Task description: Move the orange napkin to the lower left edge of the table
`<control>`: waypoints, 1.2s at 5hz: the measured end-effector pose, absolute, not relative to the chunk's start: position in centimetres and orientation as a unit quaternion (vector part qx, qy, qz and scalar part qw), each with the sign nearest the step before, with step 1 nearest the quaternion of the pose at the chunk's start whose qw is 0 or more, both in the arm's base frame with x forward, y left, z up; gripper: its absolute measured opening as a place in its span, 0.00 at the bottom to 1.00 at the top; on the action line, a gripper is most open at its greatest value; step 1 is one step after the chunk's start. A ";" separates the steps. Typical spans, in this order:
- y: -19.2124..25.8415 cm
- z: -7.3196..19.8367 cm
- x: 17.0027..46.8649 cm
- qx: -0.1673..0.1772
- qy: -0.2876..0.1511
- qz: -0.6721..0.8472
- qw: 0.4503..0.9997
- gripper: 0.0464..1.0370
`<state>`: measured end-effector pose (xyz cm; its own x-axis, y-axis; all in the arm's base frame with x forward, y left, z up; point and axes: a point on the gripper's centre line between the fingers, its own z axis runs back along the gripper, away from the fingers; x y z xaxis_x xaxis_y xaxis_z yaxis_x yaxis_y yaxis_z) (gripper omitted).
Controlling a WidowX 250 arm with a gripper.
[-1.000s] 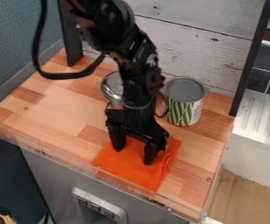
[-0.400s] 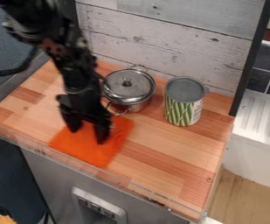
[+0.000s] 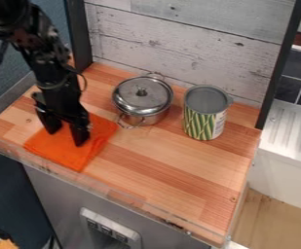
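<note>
My black gripper (image 3: pixel 66 136) hangs over the left part of the wooden table (image 3: pixel 172 165), its two fingers apart and their tips down on the orange napkin (image 3: pixel 71 156). The napkin lies flat, with one corner close to the table's front edge and the rest spreading back under the gripper. Part of its cloth is hidden behind the fingers.
A silver pot with a lid (image 3: pixel 142 97) stands to the right of the napkin, its front handle near the cloth's right corner. Further right is an upright can with green stripes (image 3: pixel 204 116). A clear low rim (image 3: pixel 113 187) runs along the front edge.
The gripper has travelled left across the table and the orange napkin has slid left along with it. The pot has come out from behind the arm; pot and can stay where they were.
</note>
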<state>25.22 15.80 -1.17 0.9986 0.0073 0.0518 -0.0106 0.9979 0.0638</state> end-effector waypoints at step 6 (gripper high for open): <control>20.8 3.2 25.9 0.050 -0.043 0.053 0.996 0.96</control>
<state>25.88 20.81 3.19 0.9907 0.1020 0.0905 -0.1107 0.9892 0.0960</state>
